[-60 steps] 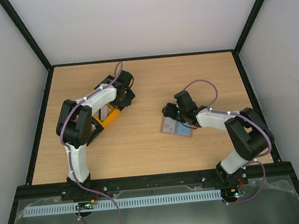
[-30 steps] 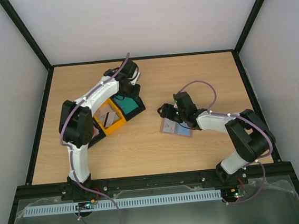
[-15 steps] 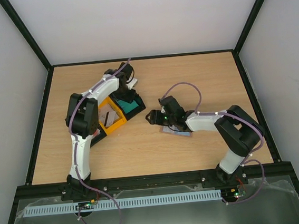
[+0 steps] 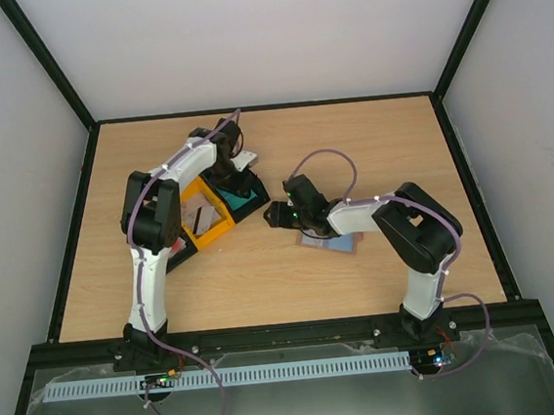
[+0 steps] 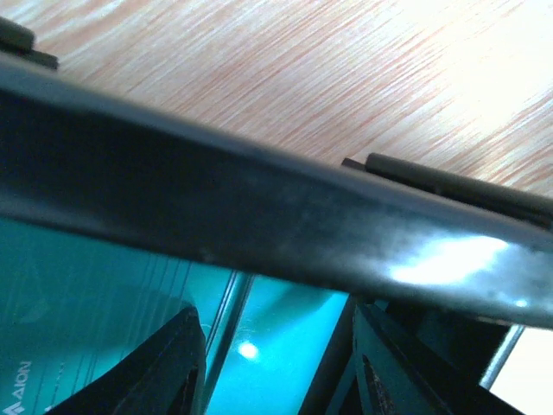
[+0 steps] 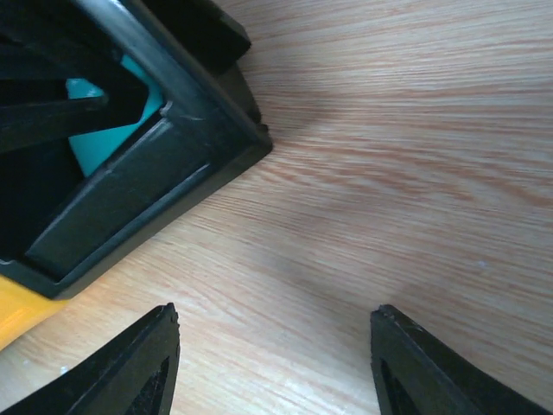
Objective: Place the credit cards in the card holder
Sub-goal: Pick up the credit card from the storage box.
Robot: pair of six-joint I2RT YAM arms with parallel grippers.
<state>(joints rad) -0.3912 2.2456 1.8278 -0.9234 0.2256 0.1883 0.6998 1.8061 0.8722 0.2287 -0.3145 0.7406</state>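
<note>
Jaws apart and empty, right gripper (image 6: 272, 327) faces the black tray (image 6: 138, 190) at upper left, likely seeking teal cards (image 6: 105, 128); left gripper (image 5: 272, 318) jaws, cannot tell

Top view: right arm (image 4: 357, 217) covers part of the card holder (image 4: 340, 245), and I can't make out its slot. Left wrist: tray (image 5: 259, 216) rim is a blur, teal card (image 5: 86, 294) is cut by the frame edge. Right wrist: tray cut off on the left.

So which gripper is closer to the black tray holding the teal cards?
Left. The left gripper is over the black tray itself, its fingers above a teal card just inside the rim. The right gripper hangs over bare table just off the tray's corner.
</note>
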